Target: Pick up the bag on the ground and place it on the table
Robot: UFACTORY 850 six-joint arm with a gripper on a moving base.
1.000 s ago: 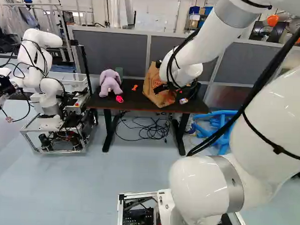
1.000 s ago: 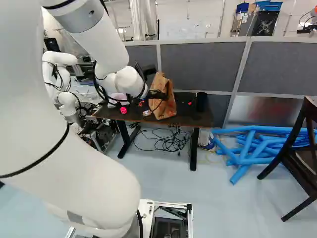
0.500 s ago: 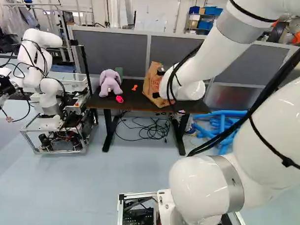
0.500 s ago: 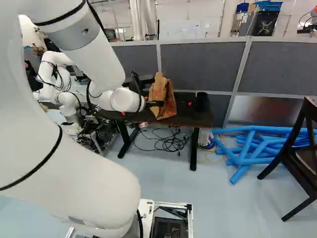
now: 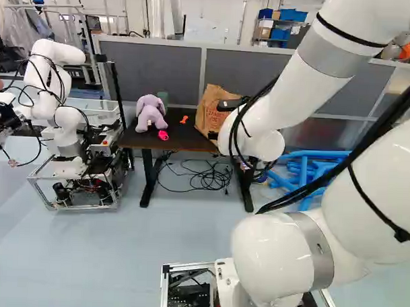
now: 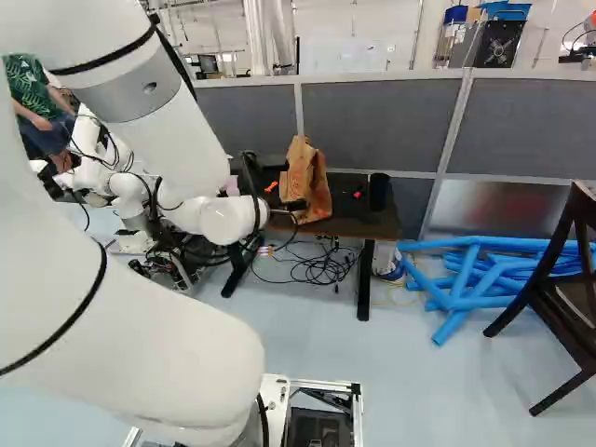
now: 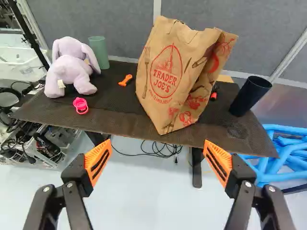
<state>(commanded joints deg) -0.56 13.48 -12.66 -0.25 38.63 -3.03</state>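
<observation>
We draw our white jointed arm (image 5: 295,86) back, its black orange-padded gripper (image 6: 295,205) spread apart on the near side of the brown paper bag (image 7: 163,79).

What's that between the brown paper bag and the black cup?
A small red-and-black object lies on the dark tabletop between the brown paper bag and the tall, black, round cup. The wrist view and right base view show it.

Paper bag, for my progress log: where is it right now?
In the wrist view, the paper bag stands on the dark table, ahead of the open gripper, between the small orange item and black cup.
</observation>
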